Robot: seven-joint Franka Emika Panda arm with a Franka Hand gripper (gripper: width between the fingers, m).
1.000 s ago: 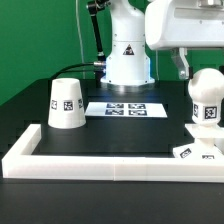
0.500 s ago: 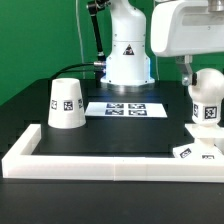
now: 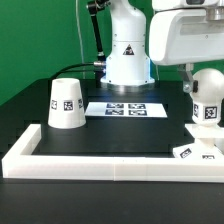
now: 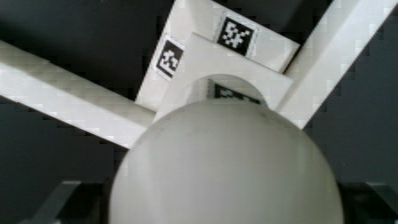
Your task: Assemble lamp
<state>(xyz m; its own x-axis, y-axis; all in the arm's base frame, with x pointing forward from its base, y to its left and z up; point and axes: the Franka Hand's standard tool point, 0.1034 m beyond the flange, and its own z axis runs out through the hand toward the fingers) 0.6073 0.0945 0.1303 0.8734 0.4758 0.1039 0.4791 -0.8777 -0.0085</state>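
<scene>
Since half a second ago the arm's white head has come lower at the exterior view's right, and the pincer (image 3: 204,80) now hangs around the top of the bulb (image 3: 208,92). One dark finger (image 3: 186,82) shows just beside the bulb, on the exterior view's left of it; the other finger is hidden from me. I cannot tell whether the pincer is closed onto the bulb or only straddles it. On the wrist view the bulb's round top fills the lower middle of the picture, with dark shapes at either side of it too blurred to read.

The bulb itself has not moved. It stands upright on the flat base (image 3: 192,150) at the exterior view's right, close to the white bar frame (image 3: 100,165) that runs along the front of the black tabletop (image 3: 120,135).

The shade (image 3: 67,103) sits where it did, wide end down, well apart at the exterior view's left. The marker board (image 3: 125,109) lies between shade and bulb, farther back.
</scene>
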